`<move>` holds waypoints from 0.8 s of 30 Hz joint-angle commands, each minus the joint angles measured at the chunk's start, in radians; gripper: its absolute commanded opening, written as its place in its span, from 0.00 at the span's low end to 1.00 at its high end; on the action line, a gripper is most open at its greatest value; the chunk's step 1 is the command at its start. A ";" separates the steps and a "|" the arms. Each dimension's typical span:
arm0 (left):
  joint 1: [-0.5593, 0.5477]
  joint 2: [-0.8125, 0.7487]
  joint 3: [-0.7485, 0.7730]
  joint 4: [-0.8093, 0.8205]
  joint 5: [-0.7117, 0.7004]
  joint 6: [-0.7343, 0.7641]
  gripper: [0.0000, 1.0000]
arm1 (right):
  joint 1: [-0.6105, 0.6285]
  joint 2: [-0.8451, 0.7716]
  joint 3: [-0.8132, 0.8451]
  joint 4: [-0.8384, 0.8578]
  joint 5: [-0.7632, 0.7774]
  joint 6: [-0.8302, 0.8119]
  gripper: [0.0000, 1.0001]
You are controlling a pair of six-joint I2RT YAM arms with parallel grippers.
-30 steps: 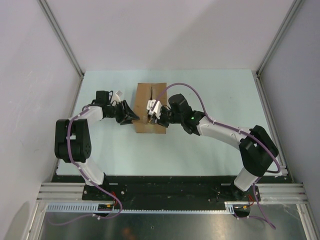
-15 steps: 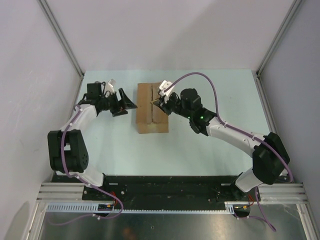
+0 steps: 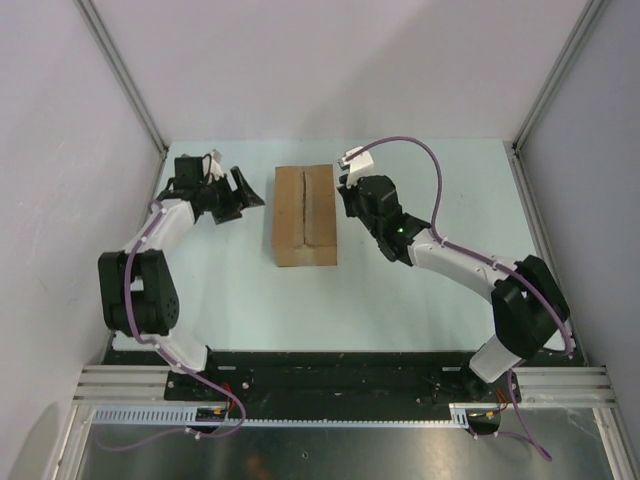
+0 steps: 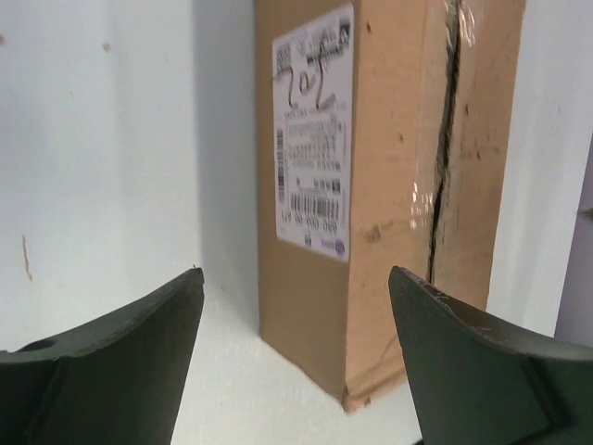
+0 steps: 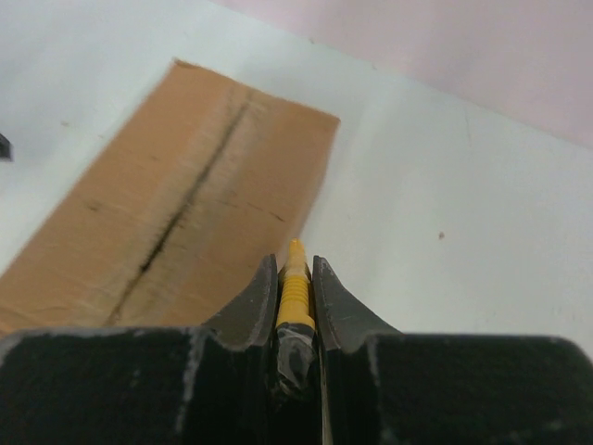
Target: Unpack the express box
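Top view, express box (image 3: pixel 305 215): lies mid-table (image 3: pixel 420 290) between the two arms, flaps flat, centre seam (image 3: pixel 305 205) running away from the bases.
Top view, left gripper (image 3: pixel 243 190): just beside the box's far left side, apart from it, fingers spread.
Top view, right gripper (image 3: pixel 345 188): near the far right corner, seemingly not touching; its load is too small to make out here.
Left wrist, box: shipping label (image 4: pixel 315 139) on the side facing the camera; the seam shows as a dark split under clear tape (image 4: pixel 454 28).
Left wrist, fingers (image 4: pixel 111 343): wide apart, nothing between them.
Right wrist, fingers (image 5: pixel 255 301): clamped on a yellow tool (image 5: pixel 295 278), probably a knife, though no blade is clear.
Right wrist, box: down to the left, the tool tip off its edge, over bare table.
Risk, flaps: uncut tape could make the whole box lift or slide when a flap is pulled.
Risk, tool: the pinch is narrow, so it could twist or drop on contact.
Risk, left side: closing low would grip the box wall, not a flap.
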 commanded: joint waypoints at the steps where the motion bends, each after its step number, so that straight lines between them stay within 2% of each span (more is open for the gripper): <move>1: -0.001 0.083 0.118 0.053 -0.053 -0.061 0.85 | 0.012 0.050 0.009 -0.093 0.170 0.123 0.00; 5: -0.022 0.150 0.213 0.066 -0.059 -0.051 0.87 | 0.026 0.073 0.010 -0.176 0.173 0.166 0.00; 10: -0.076 0.244 0.271 0.092 -0.050 -0.046 0.88 | 0.060 0.098 0.010 -0.160 0.130 0.130 0.00; 19: -0.137 0.378 0.392 0.112 0.083 0.035 0.87 | 0.155 0.107 0.010 -0.150 -0.026 0.117 0.00; 24: -0.143 0.424 0.428 0.113 0.181 0.121 0.83 | 0.222 0.109 0.010 -0.106 -0.121 0.117 0.00</move>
